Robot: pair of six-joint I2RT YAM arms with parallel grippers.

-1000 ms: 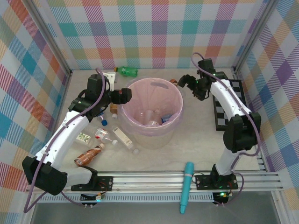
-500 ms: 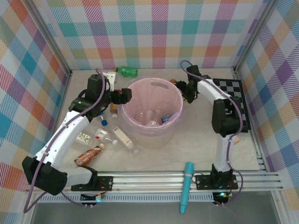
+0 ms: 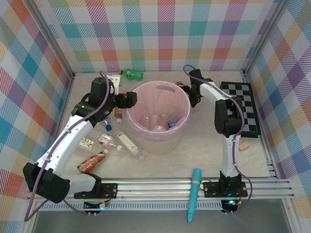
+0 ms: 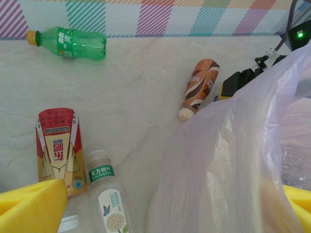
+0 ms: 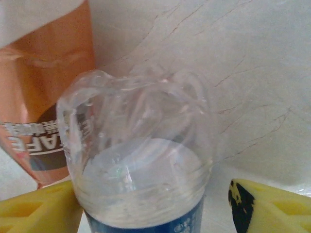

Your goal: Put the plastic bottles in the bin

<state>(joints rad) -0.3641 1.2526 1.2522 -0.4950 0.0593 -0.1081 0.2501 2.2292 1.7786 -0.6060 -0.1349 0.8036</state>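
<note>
While I watch through right wrist camera, clear blue-labelled bottle (image 5: 136,170) lies between pads of right gripper (image 5: 150,208), long axis along fingers, base pointing away from wrist. Jaws apart: gap at one pad, contact at other unclear. Copper-brown bottle (image 5: 43,107) just beside. Bin (image 3: 160,143) just left of gripper. Right arm nearer; left gripper (image 4: 160,208) spread, empty, across bin.

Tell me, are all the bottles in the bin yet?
Not yet. A few clear bottles lie inside the bin. The right gripper straddles another clear bottle behind the bin, not yet clamped. Left to do: the green bottle at the back wall, the copper-brown bottle beside the gripper, and several bottles on the table left of the bin.
</note>
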